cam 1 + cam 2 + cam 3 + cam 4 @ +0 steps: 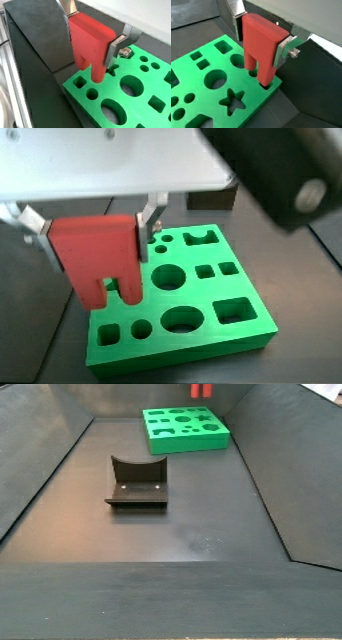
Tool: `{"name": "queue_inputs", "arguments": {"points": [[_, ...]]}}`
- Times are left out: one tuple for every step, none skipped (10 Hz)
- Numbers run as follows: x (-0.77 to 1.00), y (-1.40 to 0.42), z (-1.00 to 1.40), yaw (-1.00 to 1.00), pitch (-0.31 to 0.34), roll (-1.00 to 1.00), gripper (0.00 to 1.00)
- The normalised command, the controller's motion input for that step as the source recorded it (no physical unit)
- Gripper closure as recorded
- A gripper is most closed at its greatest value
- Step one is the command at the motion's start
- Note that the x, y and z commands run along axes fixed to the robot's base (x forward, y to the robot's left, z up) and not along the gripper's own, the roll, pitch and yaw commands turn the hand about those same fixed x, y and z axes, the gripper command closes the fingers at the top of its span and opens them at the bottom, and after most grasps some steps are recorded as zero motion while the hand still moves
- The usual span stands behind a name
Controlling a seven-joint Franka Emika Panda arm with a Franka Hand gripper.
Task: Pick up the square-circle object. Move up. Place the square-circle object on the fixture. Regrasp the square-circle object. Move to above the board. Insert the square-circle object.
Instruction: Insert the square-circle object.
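Gripper poised over the board's edge, clamped on the square-circle object, silver fingers pressing its opposite flat sides in both wrist views. Red plastic, broad blocky slab above, splitting below into two prongs; prongs about equally long, both tips still in the air above the board's holes. Held upright. Same peg seen in a side view, hanging at the near-left corner of the board, prongs down over the small holes there. Board bright green, thick, pierced with star, circles, squares. Elsewhere in a side view, fixture dark, curved back wall on a base plate, standing on the dark floor, well apart from the board, nothing on it.
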Motion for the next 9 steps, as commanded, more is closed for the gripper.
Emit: {"name": "queue_inputs", "arguments": {"points": [[0.00,-0.53,-0.98,0.05,-0.061,0.19,1.00],[0.11,-0.42,-1.00,0.00,-0.040,0.11,1.00],[0.40,-0.36,-1.00,0.00,0.000,0.08,1.00],[0.46,-0.34,-1.00,0.03,0.000,0.08,1.00],[0.48,-0.28,-1.00,0.08,0.000,0.08,1.00],[0.57,-0.24,-1.00,0.07,0.000,0.09,1.00],[0.56,-0.17,-0.99,0.13,0.000,0.13,1.00],[0.31,-0.03,-0.85,0.41,-0.010,0.19,1.00],[0.07,-0.02,-0.76,0.47,-0.050,0.23,1.00]]}}
